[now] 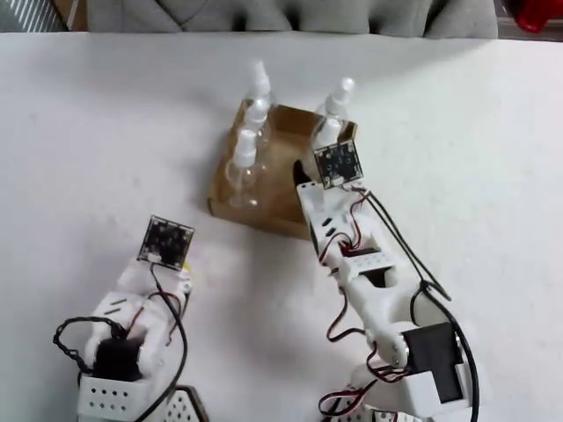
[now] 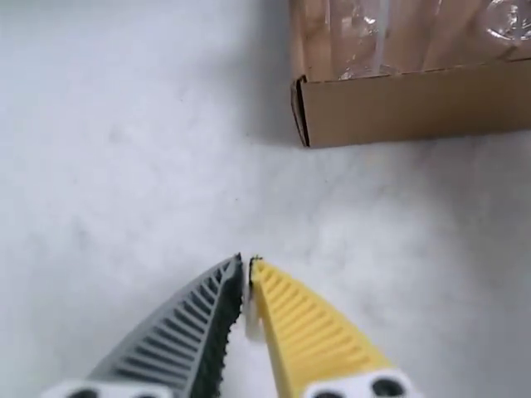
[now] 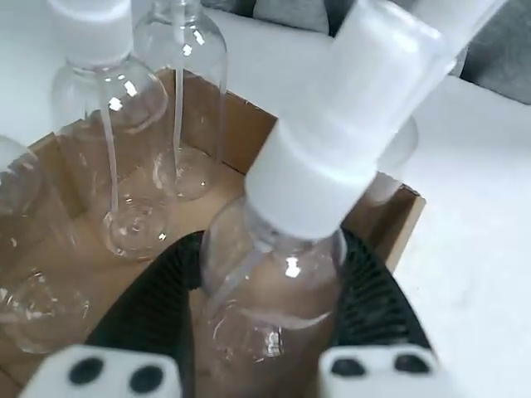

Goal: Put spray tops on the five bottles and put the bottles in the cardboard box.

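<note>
If you release the clear plastic bottle with the white spray top (image 3: 265,323) while it leans in the grip, it may topple against the other capped bottles (image 1: 246,158) in the brown cardboard box (image 1: 255,218). Your right gripper (image 3: 272,257) is extended over the box's right side, black fingers clamped on the bottle body. Your left gripper (image 2: 247,267) hangs over the white table (image 2: 124,166) near the box corner, grey and yellow fingers pressed together, empty.

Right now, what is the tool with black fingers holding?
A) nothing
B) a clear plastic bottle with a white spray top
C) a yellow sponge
B: the right tool grips the clear plastic bottle with a white spray top at the brown cardboard box.
</note>
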Tool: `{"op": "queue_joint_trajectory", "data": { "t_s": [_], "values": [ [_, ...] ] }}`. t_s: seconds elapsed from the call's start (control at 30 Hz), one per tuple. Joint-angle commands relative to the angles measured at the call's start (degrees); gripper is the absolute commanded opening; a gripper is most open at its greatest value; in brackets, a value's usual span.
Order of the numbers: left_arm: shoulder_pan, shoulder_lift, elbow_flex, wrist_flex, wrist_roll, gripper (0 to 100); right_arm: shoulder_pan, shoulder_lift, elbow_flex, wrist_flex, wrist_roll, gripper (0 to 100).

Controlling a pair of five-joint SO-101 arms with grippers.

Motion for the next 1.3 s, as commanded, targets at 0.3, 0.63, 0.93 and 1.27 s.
{"op": "queue_joint_trajectory", "data": {
  "t_s": [0.3, 0.63, 0.93, 1.27],
  "values": [
    [-0.4, -0.22, 0.0, 0.26, -0.53, 2, -2.15, -0.04, 0.18, -0.31, 0.53, 2.2],
    [-0.4, -0.22, 0.0, 0.26, -0.53, 2, -2.15, 0.04, 0.26, -0.04, 0.53, 15.1],
    [-0.4, -0.22, 0.0, 0.26, -0.53, 2, -2.15, 0.04, 0.26, 0.04, 0.53, 17.0],
    [-0.48, -0.22, 0.0, 0.26, -0.53, 2, -3.82, 0.04, 0.35, 0.04, 0.62, 17.0]
  ]
}}
